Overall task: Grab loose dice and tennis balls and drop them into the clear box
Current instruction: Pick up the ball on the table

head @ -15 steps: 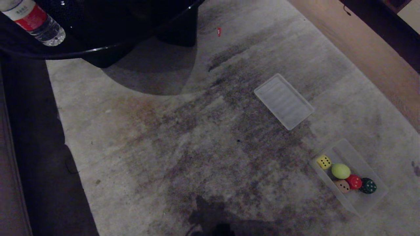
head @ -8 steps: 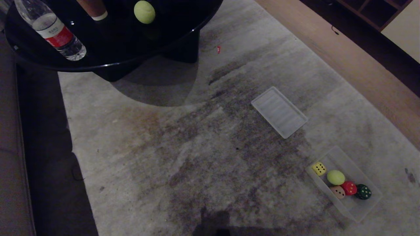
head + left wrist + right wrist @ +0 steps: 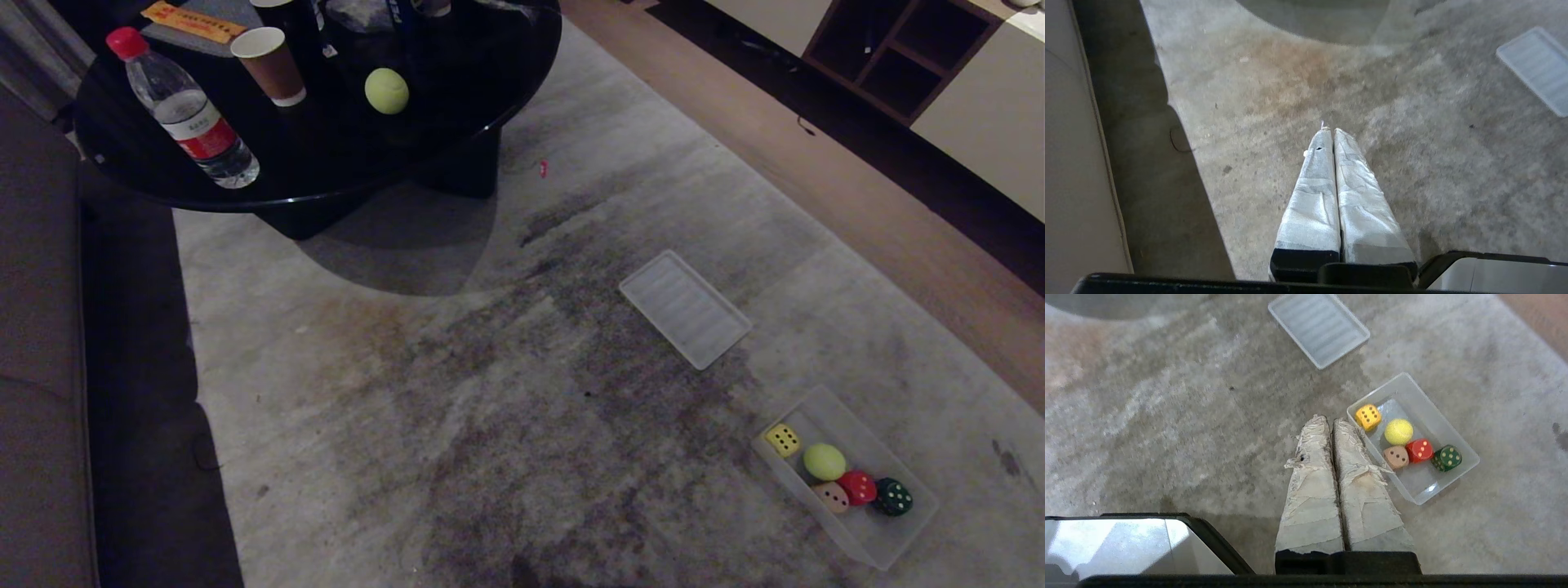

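The one thing left loose is a yellow-green fuzzy tennis ball (image 3: 386,90), sitting on the round black glossy worktop (image 3: 457,122) at the far left of my head view, just beside a brown paper cup (image 3: 270,64) and not far from a clear plastic water bottle with a red cap and label (image 3: 184,119). A ball has no long axis, so I can take it from any side.

From there, across a wide stretch of stained grey carpet (image 3: 457,392), lies a flat ribbed translucent tray (image 3: 684,309), and nearer me on my right the small clear plastic box (image 3: 898,547). Inside it already lie a yellow die (image 3: 783,439), a second tennis ball (image 3: 824,461), a peach die (image 3: 831,496), a red die (image 3: 857,487) and a dark green die (image 3: 891,497).

My left claw (image 3: 1329,131) hangs over bare carpet, its taped fingers pressed together on nothing. My right claw (image 3: 1327,419) is likewise closed and empty, just beside the box's near wall.

So the ball lies ahead and to the left, well apart from both claws and up on the worktop while they hang over the floor. I judge the left arm to be the nearer one, and that I must drive closer before reaching.
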Controlling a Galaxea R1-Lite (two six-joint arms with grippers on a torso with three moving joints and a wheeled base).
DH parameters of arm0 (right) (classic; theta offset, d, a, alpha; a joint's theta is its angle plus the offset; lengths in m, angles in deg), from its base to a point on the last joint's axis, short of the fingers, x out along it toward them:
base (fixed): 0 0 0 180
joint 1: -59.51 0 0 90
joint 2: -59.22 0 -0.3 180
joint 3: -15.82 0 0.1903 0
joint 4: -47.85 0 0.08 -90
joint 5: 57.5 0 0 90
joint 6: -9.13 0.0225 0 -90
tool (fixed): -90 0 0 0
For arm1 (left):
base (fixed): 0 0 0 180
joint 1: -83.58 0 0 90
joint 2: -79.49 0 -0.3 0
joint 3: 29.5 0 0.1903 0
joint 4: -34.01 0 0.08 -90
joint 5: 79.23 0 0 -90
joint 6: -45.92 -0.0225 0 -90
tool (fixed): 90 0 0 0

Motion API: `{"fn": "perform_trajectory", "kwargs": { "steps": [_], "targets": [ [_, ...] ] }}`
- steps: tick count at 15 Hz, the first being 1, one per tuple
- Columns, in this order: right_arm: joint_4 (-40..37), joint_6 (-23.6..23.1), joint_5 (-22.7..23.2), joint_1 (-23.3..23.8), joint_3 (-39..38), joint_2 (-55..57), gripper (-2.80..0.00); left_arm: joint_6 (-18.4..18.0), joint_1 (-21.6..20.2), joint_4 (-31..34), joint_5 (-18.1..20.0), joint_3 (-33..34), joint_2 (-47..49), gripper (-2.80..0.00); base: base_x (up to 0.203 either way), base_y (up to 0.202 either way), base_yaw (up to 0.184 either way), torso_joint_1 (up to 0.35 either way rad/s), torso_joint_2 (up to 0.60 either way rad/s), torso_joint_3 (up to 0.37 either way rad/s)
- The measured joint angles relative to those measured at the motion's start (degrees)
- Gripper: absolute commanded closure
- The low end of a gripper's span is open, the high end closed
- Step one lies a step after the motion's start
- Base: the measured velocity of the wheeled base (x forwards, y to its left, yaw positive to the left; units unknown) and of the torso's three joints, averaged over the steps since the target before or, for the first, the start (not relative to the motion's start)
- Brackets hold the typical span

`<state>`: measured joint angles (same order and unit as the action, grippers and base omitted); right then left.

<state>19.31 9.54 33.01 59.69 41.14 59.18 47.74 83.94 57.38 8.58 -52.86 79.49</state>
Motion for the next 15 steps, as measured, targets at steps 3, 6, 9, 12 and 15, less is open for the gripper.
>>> {"fn": "perform_trajectory", "kwargs": {
  "steps": [3,6,9,12,15],
  "targets": [
    [0.00,0.02,0.00,0.00,0.00,0.00,0.00,0.00,0.00,0.02,0.02,0.00,0.00,0.00,0.000,0.000,0.000,0.004,0.00,0.203],
    [0.00,0.05,0.00,0.00,0.00,0.00,0.00,-0.06,0.00,0.02,0.02,0.00,0.00,0.00,0.000,0.000,0.000,0.001,0.00,0.198],
    [0.00,0.02,0.00,0.00,0.02,0.00,0.00,-0.02,0.00,0.00,0.02,0.00,0.00,0.00,0.000,0.000,0.000,0.002,0.00,0.201],
    [0.00,0.02,0.00,0.00,0.02,0.00,0.00,-0.02,0.00,0.01,0.02,0.00,0.00,0.00,0.000,0.000,0.000,0.003,0.00,0.203],
    [-0.01,-0.06,0.00,0.00,0.02,0.00,0.00,0.14,0.00,0.00,0.02,0.00,0.00,0.00,0.000,0.000,0.000,-0.001,0.00,0.205]
  ]
}}
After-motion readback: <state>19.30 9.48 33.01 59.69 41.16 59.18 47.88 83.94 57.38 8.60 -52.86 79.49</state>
